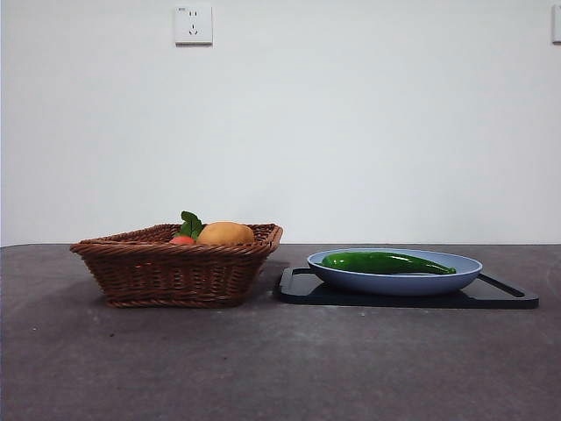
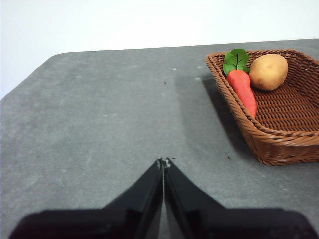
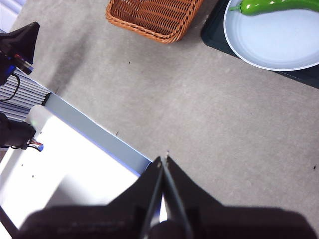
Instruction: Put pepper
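A long glossy green pepper (image 1: 386,262) lies in the blue plate (image 1: 394,282), which rests on a black tray (image 1: 500,298) at the right of the table. The right wrist view shows the same pepper (image 3: 266,6) at the far rim of the plate (image 3: 274,42). My left gripper (image 2: 163,162) is shut and empty, hovering over bare table beside the wicker basket (image 2: 279,144). My right gripper (image 3: 162,159) is shut and empty near the table's edge, well away from the plate. Neither arm shows in the front view.
The brown wicker basket (image 1: 175,272) stands at the left and holds a round orange-tan potato (image 2: 268,71) and a red vegetable with green leaves (image 2: 241,87). A wall socket (image 1: 193,24) is on the wall behind. Off the table edge lies a white surface (image 3: 60,169).
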{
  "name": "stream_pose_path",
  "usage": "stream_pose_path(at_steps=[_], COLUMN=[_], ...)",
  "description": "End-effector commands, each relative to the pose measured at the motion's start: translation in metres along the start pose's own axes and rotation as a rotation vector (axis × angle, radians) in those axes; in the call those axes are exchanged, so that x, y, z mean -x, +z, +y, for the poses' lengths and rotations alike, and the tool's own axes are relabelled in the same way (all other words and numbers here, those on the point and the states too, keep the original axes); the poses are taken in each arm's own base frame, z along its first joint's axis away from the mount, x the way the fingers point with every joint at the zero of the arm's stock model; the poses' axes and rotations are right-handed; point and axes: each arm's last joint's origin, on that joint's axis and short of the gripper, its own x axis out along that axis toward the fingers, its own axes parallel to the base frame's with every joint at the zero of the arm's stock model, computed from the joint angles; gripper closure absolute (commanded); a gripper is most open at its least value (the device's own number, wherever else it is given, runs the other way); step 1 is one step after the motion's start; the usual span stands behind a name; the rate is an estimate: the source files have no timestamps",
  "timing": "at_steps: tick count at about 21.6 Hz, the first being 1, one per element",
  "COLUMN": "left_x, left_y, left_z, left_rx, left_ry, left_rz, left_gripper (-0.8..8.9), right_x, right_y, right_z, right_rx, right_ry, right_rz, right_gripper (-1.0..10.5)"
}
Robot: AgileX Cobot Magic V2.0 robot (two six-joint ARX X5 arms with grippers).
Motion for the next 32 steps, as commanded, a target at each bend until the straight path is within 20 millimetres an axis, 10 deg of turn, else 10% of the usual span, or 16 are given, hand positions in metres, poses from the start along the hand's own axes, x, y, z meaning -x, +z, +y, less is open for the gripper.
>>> stream_pose_path(at_steps=[1, 11, 21, 32], left_x=[-0.001, -0.001, -0.001, -0.001], left_y=[-0.002, -0.002, -0.002, -0.002], left_z=[0.000, 0.000, 0.000, 0.000], left_rx=[0.007, 0.007, 0.007, 0.007], left_ry=[0.003, 0.003, 0.003, 0.003], left_rz=[-0.003, -0.005, -0.005, -0.005], left_gripper=[8.06, 8.06, 8.06, 8.06], right_x=[0.002, 0.028, -0.061, -0.118], right_y=[0.004, -0.022, -0.111, -0.155], right_z=[0.001, -0.003, -0.058, -0.089], right_rx=[0.005, 0.164, 0.148, 0.074], right_ry=[0.001, -0.160, -0.391, -0.415], right_rz=[-0.015, -0.551, -0.956, -0.944], right_gripper=[9.4, 9.4, 9.4, 9.4])
